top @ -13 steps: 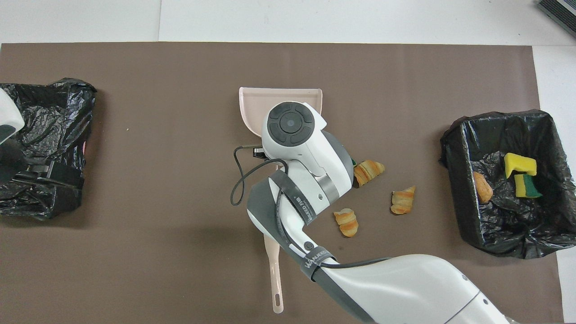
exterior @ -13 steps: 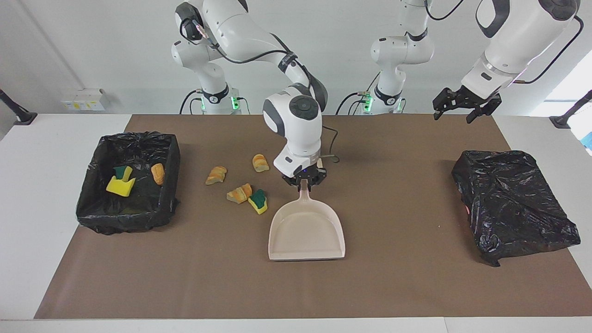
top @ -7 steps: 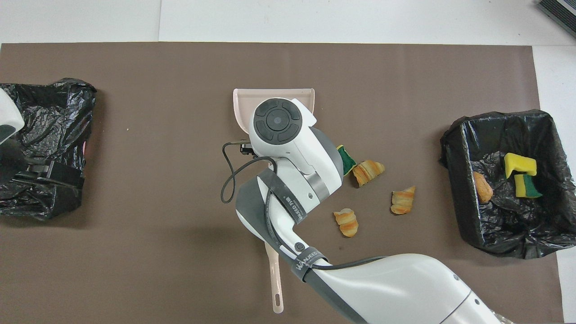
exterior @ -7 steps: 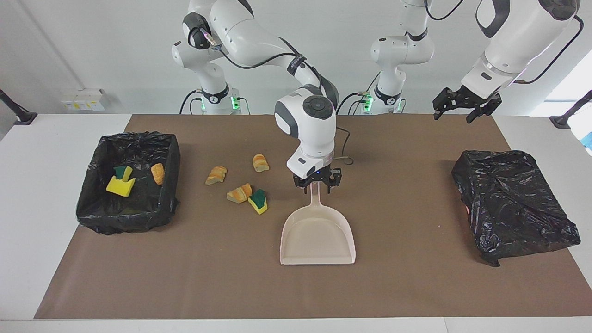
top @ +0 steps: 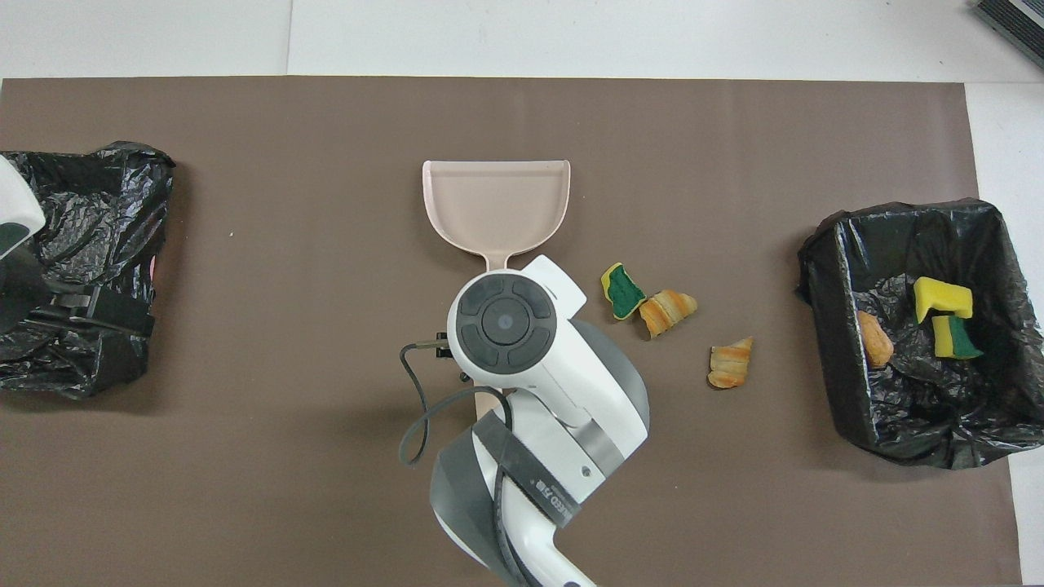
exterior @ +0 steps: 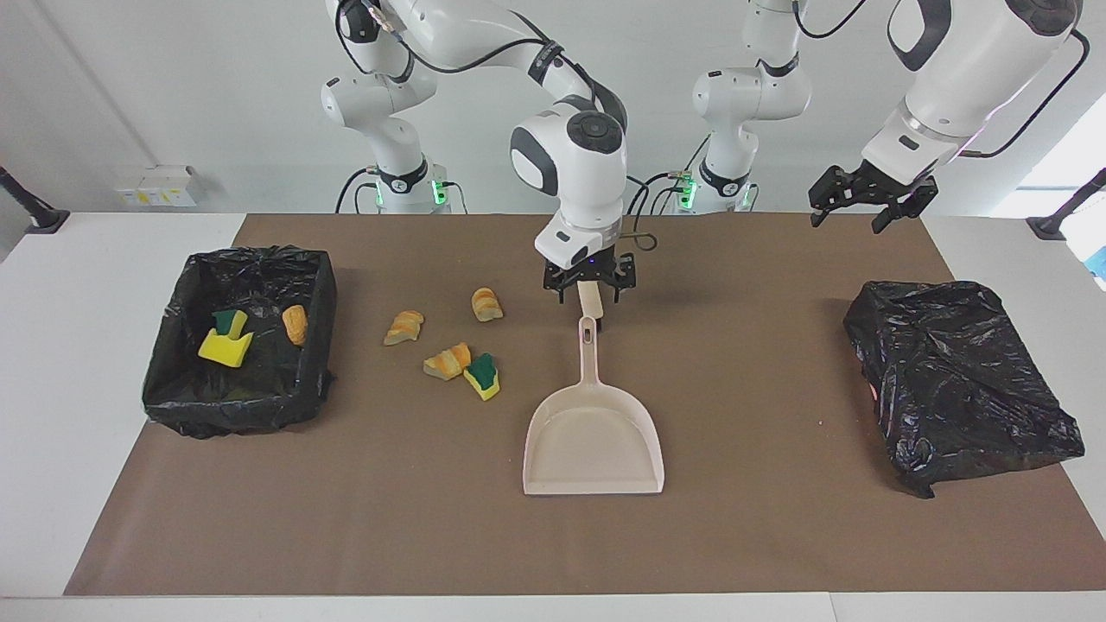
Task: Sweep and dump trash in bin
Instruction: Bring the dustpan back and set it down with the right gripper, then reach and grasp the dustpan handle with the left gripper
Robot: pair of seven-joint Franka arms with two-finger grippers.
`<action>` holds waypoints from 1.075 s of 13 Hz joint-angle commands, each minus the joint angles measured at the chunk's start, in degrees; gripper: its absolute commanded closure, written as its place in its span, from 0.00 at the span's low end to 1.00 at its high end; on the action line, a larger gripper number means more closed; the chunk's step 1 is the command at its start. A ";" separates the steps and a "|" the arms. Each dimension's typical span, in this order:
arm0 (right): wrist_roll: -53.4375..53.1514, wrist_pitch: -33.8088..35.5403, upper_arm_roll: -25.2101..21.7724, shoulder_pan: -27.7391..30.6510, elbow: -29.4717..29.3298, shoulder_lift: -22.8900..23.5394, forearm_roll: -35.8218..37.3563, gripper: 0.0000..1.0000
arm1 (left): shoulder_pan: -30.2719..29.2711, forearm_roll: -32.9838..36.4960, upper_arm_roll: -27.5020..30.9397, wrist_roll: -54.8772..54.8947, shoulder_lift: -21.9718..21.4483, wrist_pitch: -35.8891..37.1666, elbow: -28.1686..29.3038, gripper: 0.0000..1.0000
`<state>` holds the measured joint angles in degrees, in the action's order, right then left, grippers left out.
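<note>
I've let go of the dustpan (exterior: 594, 436) at frame middle, my right gripper (exterior: 589, 285) hangs released above its handle, so next I grab the brush (exterior: 590, 301) and sweep the scraps (exterior: 467, 364).

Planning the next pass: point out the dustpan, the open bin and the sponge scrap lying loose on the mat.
dustpan (exterior: 593, 436): facing view, middle of its pan.
open bin (exterior: 321, 285): facing view, its lined side wall.
sponge scrap (exterior: 482, 374): facing view, its green backing.
</note>
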<state>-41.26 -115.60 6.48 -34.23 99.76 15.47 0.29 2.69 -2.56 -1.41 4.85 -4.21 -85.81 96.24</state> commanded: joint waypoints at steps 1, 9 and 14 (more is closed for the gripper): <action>-1.11 -1.56 0.47 -2.76 11.83 -7.62 -3.18 0.00 | 0.12 0.62 -0.09 -0.63 -0.54 -1.03 0.88 0.00; -1.19 -6.74 0.55 -9.27 27.07 -15.56 -9.17 0.16 | 4.59 0.36 -0.70 -8.78 3.32 -10.93 0.88 0.00; -1.19 -9.90 0.64 -9.54 27.86 -13.71 -9.26 0.26 | 12.41 -1.22 -0.88 -15.29 11.75 -17.18 -4.82 0.00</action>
<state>-41.43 -123.01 6.97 -43.66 126.74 1.29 -7.80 12.39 -3.32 -3.01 -7.66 3.80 -101.28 95.29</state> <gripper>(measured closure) 0.238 0.000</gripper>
